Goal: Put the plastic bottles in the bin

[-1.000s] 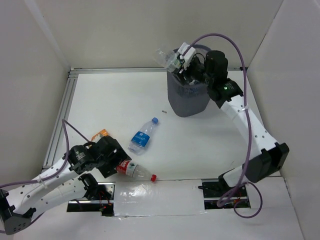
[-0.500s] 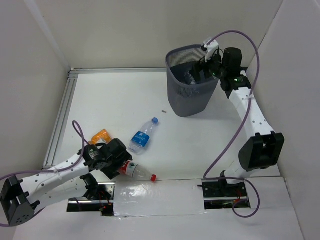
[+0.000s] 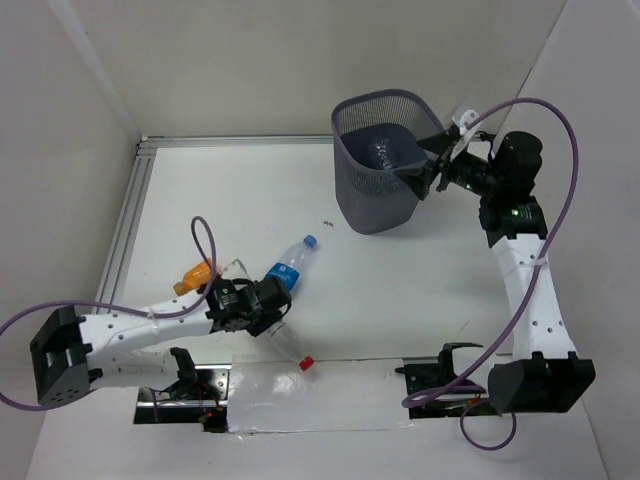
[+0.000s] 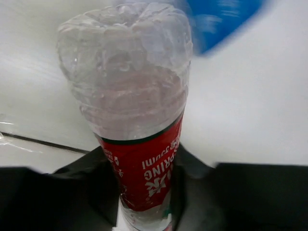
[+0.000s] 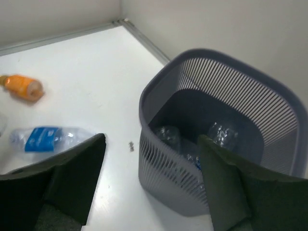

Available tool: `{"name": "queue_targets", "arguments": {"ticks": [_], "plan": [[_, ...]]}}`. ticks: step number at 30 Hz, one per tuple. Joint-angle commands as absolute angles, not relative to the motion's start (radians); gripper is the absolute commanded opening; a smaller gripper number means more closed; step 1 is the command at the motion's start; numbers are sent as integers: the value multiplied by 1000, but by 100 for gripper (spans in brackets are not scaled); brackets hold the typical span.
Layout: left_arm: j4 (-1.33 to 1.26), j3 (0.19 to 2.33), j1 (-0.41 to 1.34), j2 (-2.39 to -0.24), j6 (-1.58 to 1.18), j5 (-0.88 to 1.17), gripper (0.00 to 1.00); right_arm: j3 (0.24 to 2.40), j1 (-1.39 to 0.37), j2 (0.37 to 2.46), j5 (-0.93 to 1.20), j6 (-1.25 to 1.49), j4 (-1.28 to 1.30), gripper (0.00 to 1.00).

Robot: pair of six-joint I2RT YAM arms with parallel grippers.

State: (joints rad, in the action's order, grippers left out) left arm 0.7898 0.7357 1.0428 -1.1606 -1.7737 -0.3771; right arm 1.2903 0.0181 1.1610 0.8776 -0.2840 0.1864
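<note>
Jaws of the left gripper (image 3: 262, 312) are clenched on the red bottle (image 3: 303, 360), whose red cap points toward the near table edge; the blue bottle (image 3: 285, 268) lies just beyond, the orange bottle (image 3: 195, 275) to its left. Across the table, the right gripper (image 3: 425, 165) hangs spread and empty beside the bin (image 3: 372, 205). From the left wrist, the red bottle's clear base fills the view, its label pinched between dark fingers (image 4: 86, 192). From the right wrist, both fingers (image 5: 77, 178) stand wide apart, and clear bottles (image 5: 168, 137) lie at the bin's bottom.
</note>
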Motion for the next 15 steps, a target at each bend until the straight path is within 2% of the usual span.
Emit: {"name": "queue_targets", "arguments": {"ticks": [1, 4, 6, 8, 11, 15], "plan": [[859, 915, 1110, -1071, -1669, -524, 3, 1214, 75, 1072, 1073, -308, 152, 82], [813, 1081, 1164, -1040, -1426, -601, 0, 1169, 101, 1017, 1088, -350, 184, 27], [643, 1161, 1164, -1025, -1204, -644, 0, 1132, 130, 990, 1088, -399, 221, 0], [498, 1204, 1119, -1037, -1059, -658, 0, 1106, 149, 971, 1088, -455, 300, 0], [241, 1317, 929, -1121, -873, -565, 0, 1062, 192, 919, 1120, -556, 412, 0], [-41, 1509, 766, -1345, -770, -448, 1, 1020, 210, 851, 1138, -713, 575, 0]]}}
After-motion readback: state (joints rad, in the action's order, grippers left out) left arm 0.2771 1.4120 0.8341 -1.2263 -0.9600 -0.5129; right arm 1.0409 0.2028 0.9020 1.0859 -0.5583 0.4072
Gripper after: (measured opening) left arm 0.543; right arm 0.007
